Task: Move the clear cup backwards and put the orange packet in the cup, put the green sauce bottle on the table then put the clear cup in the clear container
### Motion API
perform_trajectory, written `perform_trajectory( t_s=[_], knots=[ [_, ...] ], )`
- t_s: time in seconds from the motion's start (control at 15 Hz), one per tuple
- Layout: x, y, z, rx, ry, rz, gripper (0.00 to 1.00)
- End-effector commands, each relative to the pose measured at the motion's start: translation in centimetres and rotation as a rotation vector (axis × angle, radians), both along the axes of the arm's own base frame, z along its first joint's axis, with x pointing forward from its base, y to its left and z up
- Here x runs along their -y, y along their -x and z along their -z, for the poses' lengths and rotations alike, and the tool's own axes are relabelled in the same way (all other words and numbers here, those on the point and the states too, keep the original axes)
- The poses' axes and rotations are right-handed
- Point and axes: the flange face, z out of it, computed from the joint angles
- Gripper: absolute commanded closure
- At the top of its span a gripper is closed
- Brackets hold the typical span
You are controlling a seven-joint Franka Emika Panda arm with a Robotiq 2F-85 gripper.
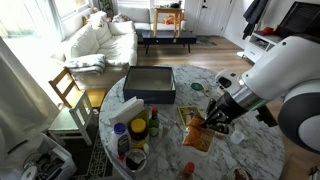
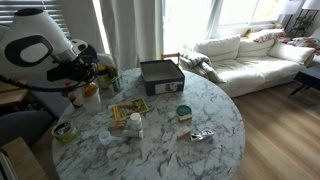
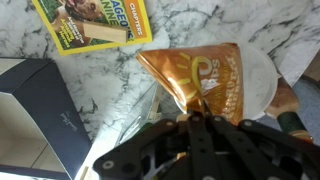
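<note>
Pincer [image 3: 196, 120]: clenched on the packet [image 3: 190, 72], which is gripped at one end.
Packet: held over the cup [image 3: 262, 85], partly covering it.
Cup: stood on the desk [image 3: 200, 25], near a booklet [image 3: 90, 22].

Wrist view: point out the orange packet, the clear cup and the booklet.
orange packet [image 3: 195, 72], wrist view, its printed face
clear cup [image 3: 260, 85], wrist view, whitish wall right of packet
booklet [image 3: 95, 22], wrist view, its cover
</note>
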Motion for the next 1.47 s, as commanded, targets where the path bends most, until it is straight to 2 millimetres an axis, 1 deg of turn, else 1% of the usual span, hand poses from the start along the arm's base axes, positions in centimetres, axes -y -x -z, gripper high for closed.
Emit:
perform_trajectory(
  t_s=[0.0, 0.27, 0.53, 0.6, 0.67, 0.8, 1.4],
  knots=[
    [0.2, 0.5, 1.3, -0.003, 0.07, -0.063, 1.0],
    [0.2, 0.4, 1.7, -0.028, 0.115, -0.104, 1.0],
    [0.7, 0.5, 2.0, -0.064, 0.182, -0.114, 1.0],
    [0.8, 0.5, 2.0, -0.065, 0.189, -0.109, 0.95],
    [0.9, 0.5, 1.9, -0.06, 0.186, -0.099, 0.72],
    [1.1, 0.6, 1.9, -0.058, 0.178, -0.084, 0.69],
    [1.1, 0.9, 2.5, -0.072, 0.1, -0.021, 0.02]
  ],
)
